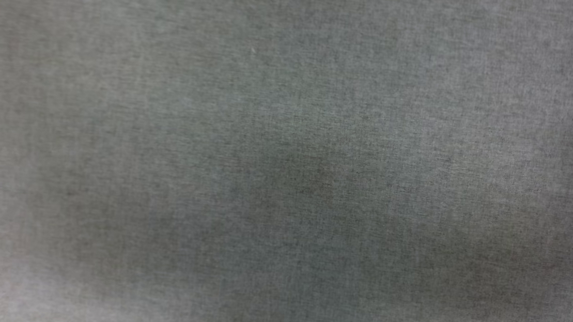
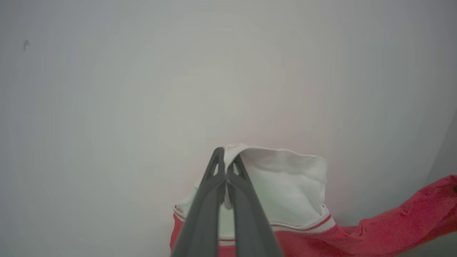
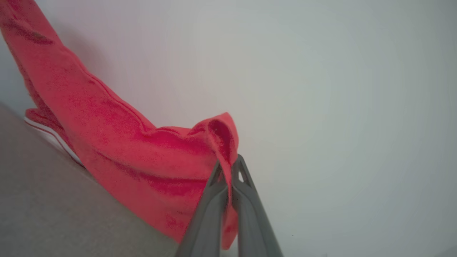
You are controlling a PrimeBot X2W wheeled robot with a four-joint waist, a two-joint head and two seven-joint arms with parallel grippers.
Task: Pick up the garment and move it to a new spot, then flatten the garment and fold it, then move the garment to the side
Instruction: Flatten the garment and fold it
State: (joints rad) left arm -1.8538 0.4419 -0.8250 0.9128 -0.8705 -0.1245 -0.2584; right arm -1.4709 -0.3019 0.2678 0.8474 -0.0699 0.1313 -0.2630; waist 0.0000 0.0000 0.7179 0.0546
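Grey, finely woven cloth (image 1: pixel 289 130) covering the desk lies blurred and close under the head camera. Nearest in the left wrist view, the left claw (image 2: pixel 226 160) is clenched on a fold of white sleeve of the red jersey-style T-shirt (image 2: pixel 285 185) with white short sleeves and red-white striped trim. Nearest in the right wrist view, the right claw (image 3: pixel 228 166) is clenched on a folded edge of the red body cloth, which runs away up and to that view's left, past the grey desk at the lower left. Behind both stands a pale plain wall (image 2: pixel 142 89).

The T-shirt seems stretched between the two claws, off the desk. To carry it well, hold both pinches firm, draw the claws evenly apart so the cloth hangs taut, then lower it with the loose end touching first.
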